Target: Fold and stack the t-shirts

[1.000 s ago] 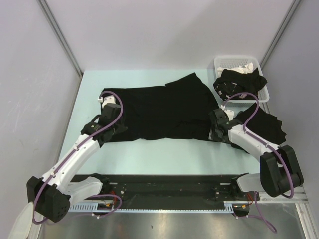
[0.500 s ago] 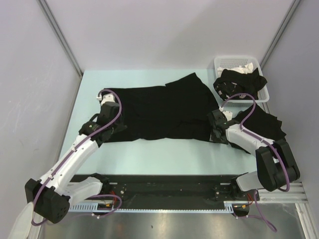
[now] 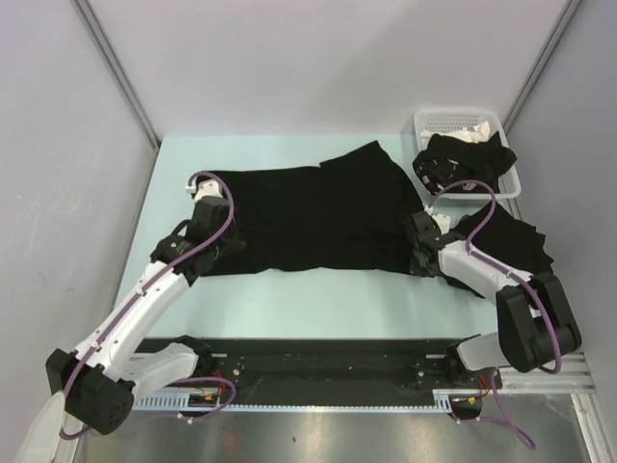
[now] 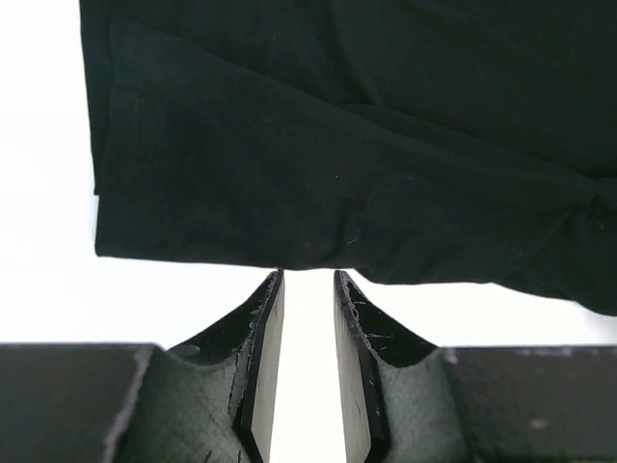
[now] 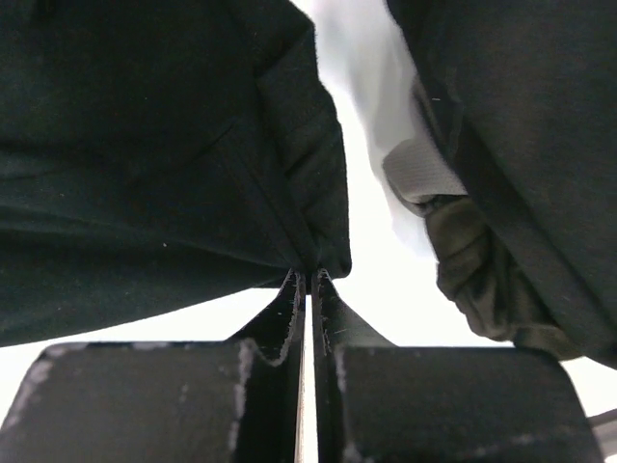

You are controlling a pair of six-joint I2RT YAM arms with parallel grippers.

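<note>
**First fold already made, nothing stacked**

From where I stand, one black t-shirt [image 3: 318, 217] lies spread flat in the middle of the table [image 3: 289, 289], with its far-right part flared out toward 1 o'clock. Its near side is already folded over. A second shirt [image 3: 516, 241] lies rumpled at 3 o'clock beside the right arm, and more black cloth [image 3: 463, 159] is heaped in the white basket [image 3: 453, 121] at 1 o'clock. There is no stack anywhere, so nearly all of the job is left, I'd judge.

The overhead view shows this layout, but the jaws of both grippers are hard to make out there. The wrist cameras fill that in. The left gripper [image 4: 308, 275], at the spread shirt's 8 o'clock corner, has its jaws a narrow gap apart. The hem lies well below the tips and nothing is caught between them. The right gripper [image 5: 308, 273], at the 4 o'clock corner, is pressed closed, and the cloth's creases run into its tips, so it seems to pinch that corner. The rumpled shirt lies close by, at that camera's 2 o'clock.
</note>
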